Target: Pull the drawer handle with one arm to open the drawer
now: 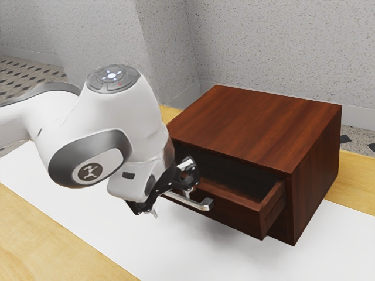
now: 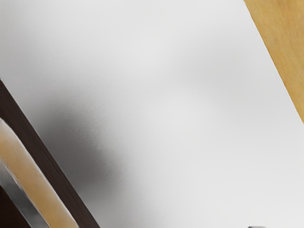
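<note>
Pulling is the step I am on. The drawer (image 1: 246, 202) sits part way out of the brown cabinet (image 1: 258, 123). My gripper (image 1: 187, 178) is right at the silver handle (image 1: 200, 204), but I cannot tell if the jaws pinch it or stand apart. Next, I think I must pull straight back, slow and level, so the handle does not slip.
</note>
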